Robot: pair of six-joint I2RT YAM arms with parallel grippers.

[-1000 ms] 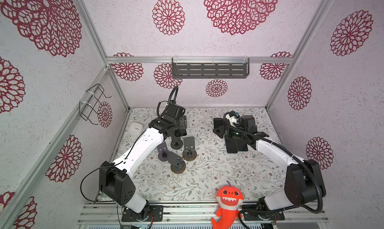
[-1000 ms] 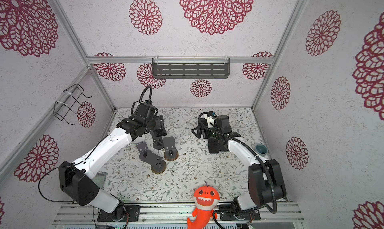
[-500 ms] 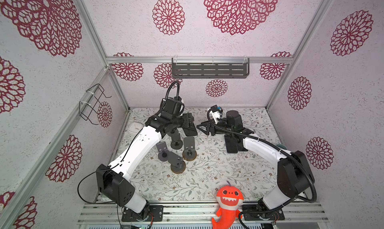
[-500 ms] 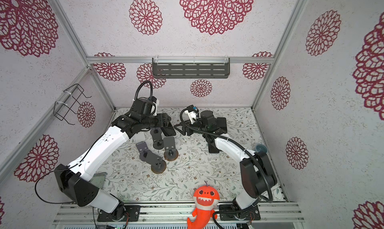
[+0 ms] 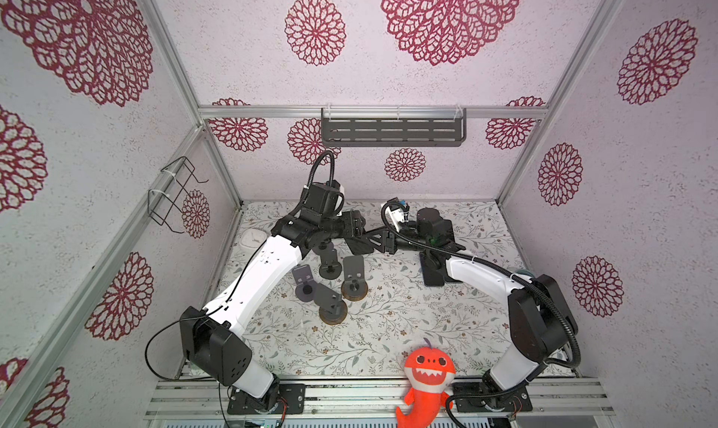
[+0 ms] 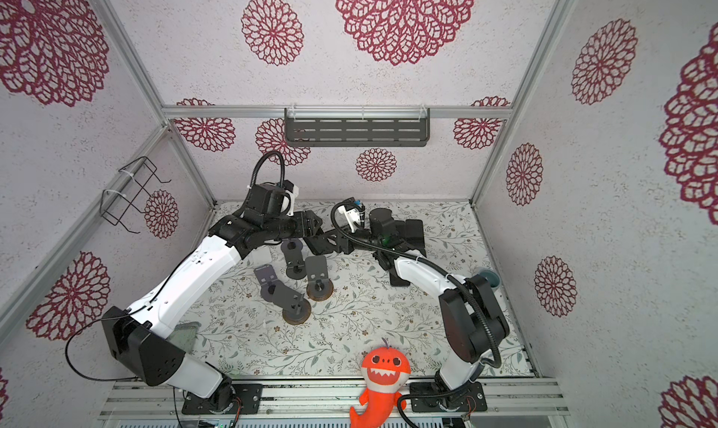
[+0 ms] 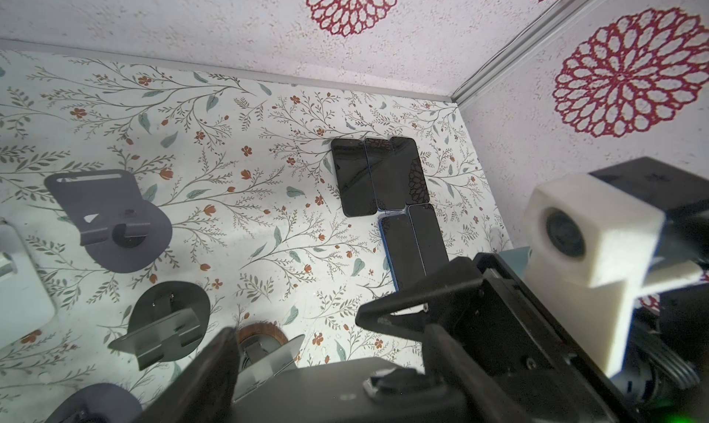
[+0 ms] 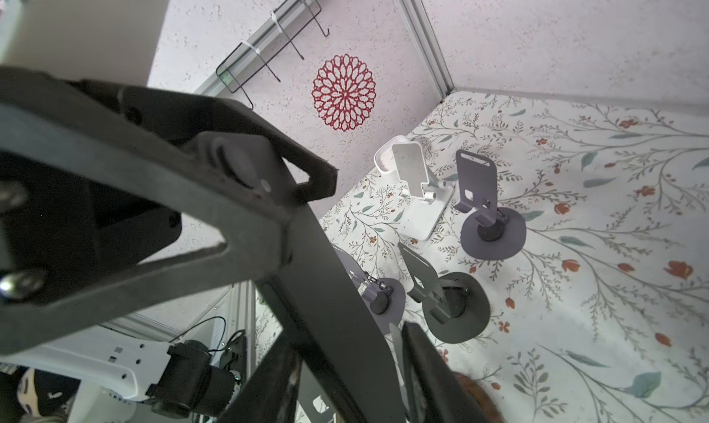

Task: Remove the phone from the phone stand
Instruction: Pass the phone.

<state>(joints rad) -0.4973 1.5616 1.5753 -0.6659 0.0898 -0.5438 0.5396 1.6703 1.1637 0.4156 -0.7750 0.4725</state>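
Phone (image 7: 326, 394) is off the stand and up in the air over the empty stands (image 5: 354, 268). The left gripper (image 7: 330, 348) looks clamped across its width and the right gripper (image 8: 345, 336) straddles its edge, so if the left lets go before the right bites, it drops onto that metal or the desk (image 5: 388, 329). Both top views bury the contact under black jaws and the wrist views crop the phone, so I cannot tell whether the right jaws grip it.
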